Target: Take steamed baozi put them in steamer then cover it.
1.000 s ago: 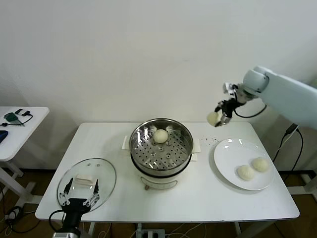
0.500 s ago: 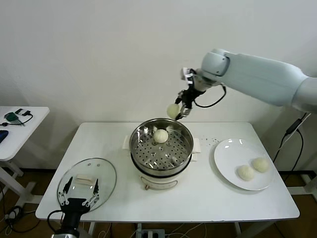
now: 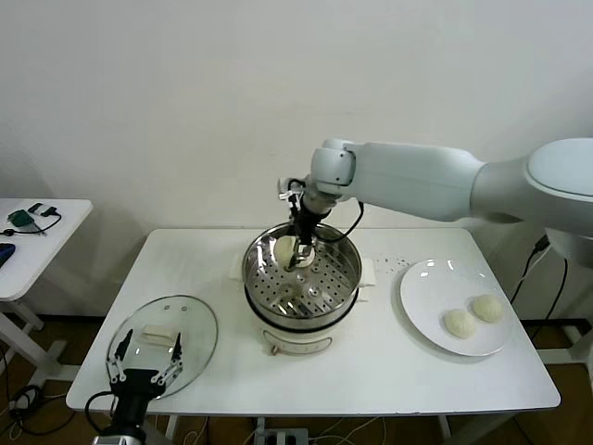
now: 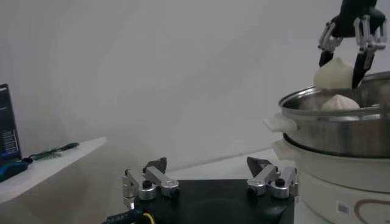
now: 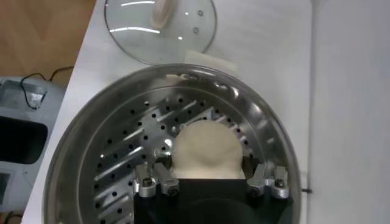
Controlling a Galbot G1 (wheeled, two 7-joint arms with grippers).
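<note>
The steamer (image 3: 352,271) stands mid-table. My right gripper (image 3: 299,245) reaches down into it, shut on a cream baozi (image 3: 283,248). In the right wrist view that baozi (image 5: 206,146) fills the gap between the fingers (image 5: 164,163), low over the perforated tray (image 5: 122,152). In the left wrist view the held baozi (image 4: 333,72) hangs at the rim, with a second baozi (image 4: 340,102) resting in the steamer (image 4: 341,131). Two more baozi (image 3: 459,322) (image 3: 486,308) lie on the white plate (image 3: 434,286). The glass cover (image 3: 190,324) lies front left. My left gripper (image 3: 145,367) waits open by it.
A small side table (image 3: 51,243) with cables and a device stands to the left, apart from the work table. The work table's front edge (image 3: 315,408) runs just before the cover. The cover (image 5: 183,27) also shows beyond the steamer rim in the right wrist view.
My right arm has swung from above the table's right side across to the steamer and lowered the baozi inside the rim. The left arm has stayed put.
</note>
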